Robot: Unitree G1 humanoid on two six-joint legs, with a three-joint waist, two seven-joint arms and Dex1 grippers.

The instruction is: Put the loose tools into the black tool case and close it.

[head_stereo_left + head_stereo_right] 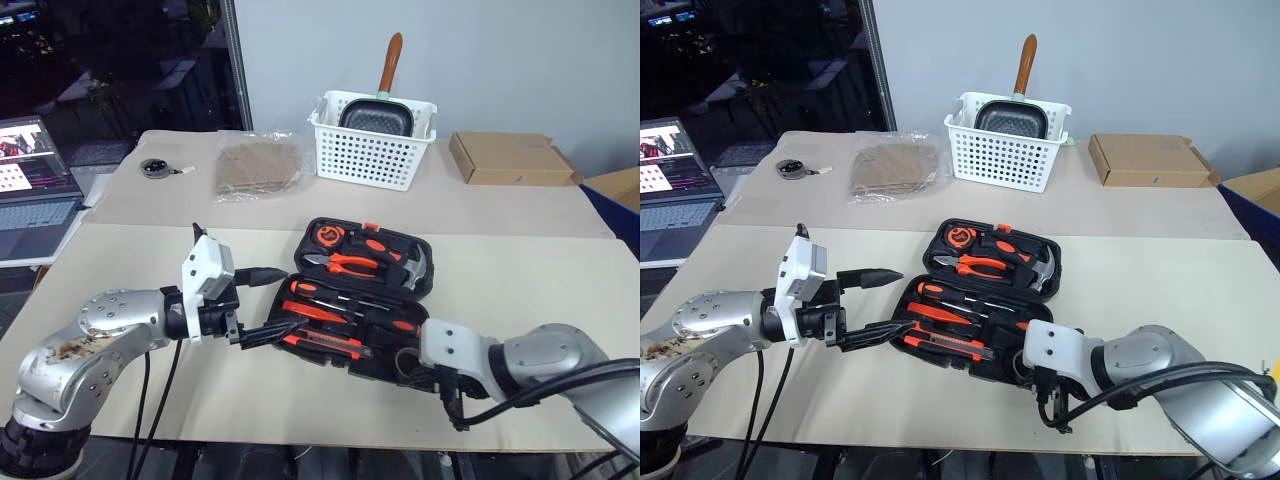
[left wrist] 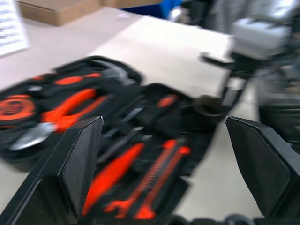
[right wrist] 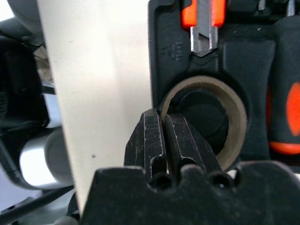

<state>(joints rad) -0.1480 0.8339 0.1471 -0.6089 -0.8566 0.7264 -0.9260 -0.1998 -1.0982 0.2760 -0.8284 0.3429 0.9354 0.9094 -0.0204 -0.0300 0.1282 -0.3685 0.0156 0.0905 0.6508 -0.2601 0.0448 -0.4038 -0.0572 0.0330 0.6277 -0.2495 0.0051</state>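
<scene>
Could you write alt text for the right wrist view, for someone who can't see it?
The right gripper, its two black fingers pressed shut, points down at a round recess in the corner of the black tool case, where they pinch a loose tan ring by its edge. An orange-and-steel tool tip and a black-and-orange handle lie in the case, which rests on a beige table.

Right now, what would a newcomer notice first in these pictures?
The open black moulded-plastic tool case in the middle of the beige table, full of orange-handled tools. The left gripper stands open beside its left edge; the right gripper is shut at its near corner. Behind stands a white plastic basket with a pan.
</scene>
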